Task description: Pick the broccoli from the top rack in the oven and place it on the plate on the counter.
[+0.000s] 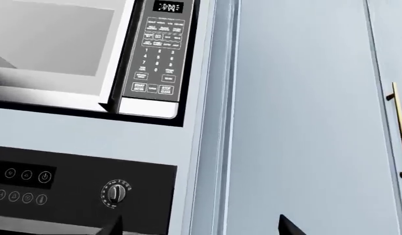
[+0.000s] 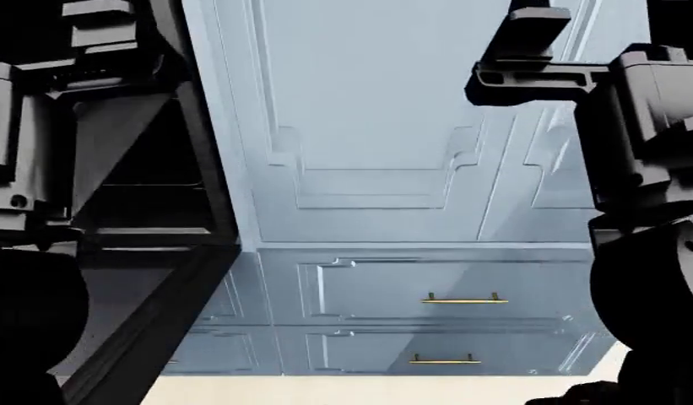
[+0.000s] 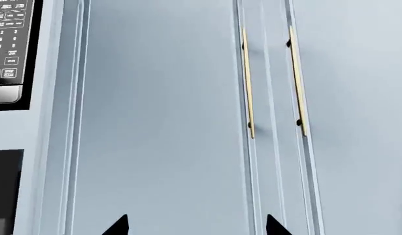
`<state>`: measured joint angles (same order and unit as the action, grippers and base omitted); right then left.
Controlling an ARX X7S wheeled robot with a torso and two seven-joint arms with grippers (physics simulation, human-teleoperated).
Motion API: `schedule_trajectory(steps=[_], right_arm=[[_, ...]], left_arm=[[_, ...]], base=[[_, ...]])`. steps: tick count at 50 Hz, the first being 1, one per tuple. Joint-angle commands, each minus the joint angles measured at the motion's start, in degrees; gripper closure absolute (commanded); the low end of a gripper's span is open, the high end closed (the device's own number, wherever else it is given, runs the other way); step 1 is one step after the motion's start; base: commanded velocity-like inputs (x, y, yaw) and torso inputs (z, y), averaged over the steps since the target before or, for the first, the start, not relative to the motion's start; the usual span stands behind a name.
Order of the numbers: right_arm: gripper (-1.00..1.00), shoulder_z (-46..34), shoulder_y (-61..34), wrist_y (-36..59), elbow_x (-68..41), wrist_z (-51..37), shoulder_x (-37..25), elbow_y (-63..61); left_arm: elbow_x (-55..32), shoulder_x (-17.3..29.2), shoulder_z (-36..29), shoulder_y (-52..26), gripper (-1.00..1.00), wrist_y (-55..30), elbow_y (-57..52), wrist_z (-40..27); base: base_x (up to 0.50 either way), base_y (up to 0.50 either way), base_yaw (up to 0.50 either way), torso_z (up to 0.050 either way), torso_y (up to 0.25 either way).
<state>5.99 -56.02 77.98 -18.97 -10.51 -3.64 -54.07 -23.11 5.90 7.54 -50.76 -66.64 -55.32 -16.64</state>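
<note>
The oven (image 2: 154, 253) is the black appliance at the left of the head view, with a dark interior behind my left arm (image 2: 31, 126). Its black control panel with a round knob (image 1: 116, 192) shows in the left wrist view. My left gripper (image 1: 201, 230) is open and empty, facing that panel and the light blue cabinet beside it. My right gripper (image 3: 197, 229) is open and empty, facing light blue cabinet doors. The broccoli, the top rack, the plate and the counter are out of view.
A microwave (image 1: 57, 49) with a keypad (image 1: 158, 54) sits above the oven panel. Light blue cabinet doors with brass handles (image 3: 248, 83) fill the right. Drawers with brass handles (image 2: 464, 298) lie below in the head view. My right arm (image 2: 639, 126) is raised.
</note>
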Motion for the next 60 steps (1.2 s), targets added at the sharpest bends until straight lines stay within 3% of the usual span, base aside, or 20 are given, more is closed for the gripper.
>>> schedule_trajectory(steps=[1, 60], right_arm=[[-1.0, 3.2, -12.1, 10.8, -5.5, -2.9, 0.3, -5.6], [-1.0, 7.6, -7.4, 7.8, -22.3, -14.4, -2.1, -3.9]], left_arm=[[-5.9, 2.5, 3.1, -14.1, -1.0, -11.2, -4.0, -3.7], [-16.2, 5.4, 1.9, -9.2, -1.0, -8.1, -3.4, -12.2]], base=[[-0.1, 0.5, 0.0, 0.0, 0.0], [-0.02, 0.5, 0.0, 0.0, 0.0]])
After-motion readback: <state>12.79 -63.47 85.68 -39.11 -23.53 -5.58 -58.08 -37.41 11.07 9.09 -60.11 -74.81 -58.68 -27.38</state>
